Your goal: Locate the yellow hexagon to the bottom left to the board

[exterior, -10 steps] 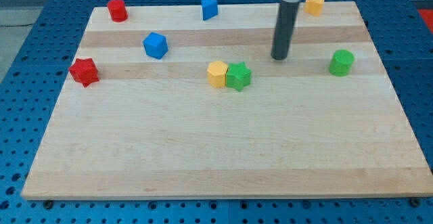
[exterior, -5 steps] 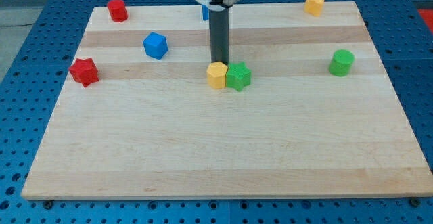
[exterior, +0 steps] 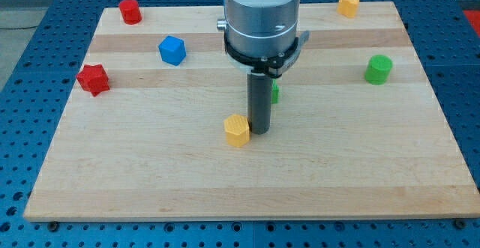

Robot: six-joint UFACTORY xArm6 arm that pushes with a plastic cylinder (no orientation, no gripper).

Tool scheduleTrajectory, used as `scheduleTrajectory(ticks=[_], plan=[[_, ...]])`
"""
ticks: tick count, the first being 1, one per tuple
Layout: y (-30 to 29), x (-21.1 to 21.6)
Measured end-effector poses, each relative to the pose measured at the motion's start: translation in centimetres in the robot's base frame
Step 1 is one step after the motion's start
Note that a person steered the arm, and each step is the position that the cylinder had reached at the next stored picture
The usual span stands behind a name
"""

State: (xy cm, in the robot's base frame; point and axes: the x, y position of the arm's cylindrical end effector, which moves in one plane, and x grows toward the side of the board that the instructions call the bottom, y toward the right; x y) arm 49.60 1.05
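Note:
The yellow hexagon lies near the middle of the wooden board, slightly toward the view's bottom. My tip rests on the board right beside it, on its right side, touching or almost touching it. The arm's grey body rises above and hides part of the board behind. A green star is mostly hidden behind the rod; only a sliver shows on the rod's right.
A red star sits at the left edge, a red cylinder at the top left, a blue cube left of the arm. A green cylinder is at the right, another yellow block at the top right.
My tip has come down from the view's top, passing between the yellow hexagon and green star. The hexagon has been pushed down and slightly left, away from the star. The blue block at the top is now hidden.

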Motion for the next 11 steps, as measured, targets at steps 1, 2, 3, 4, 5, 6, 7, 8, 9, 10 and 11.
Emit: scheduleTrajectory(ticks=[1,2,3,4,5,6,7,8,9,10,11], plan=[[-1.0,0.8],[-3.2,1.1],[-5.6,1.1],[-8.3,1.1],[-11.3,1.2],[-13.8,1.7],[-15.8,2.7],[-15.8,4.3],[-14.3,5.7],[-14.9,6.2],[-17.2,6.2]])
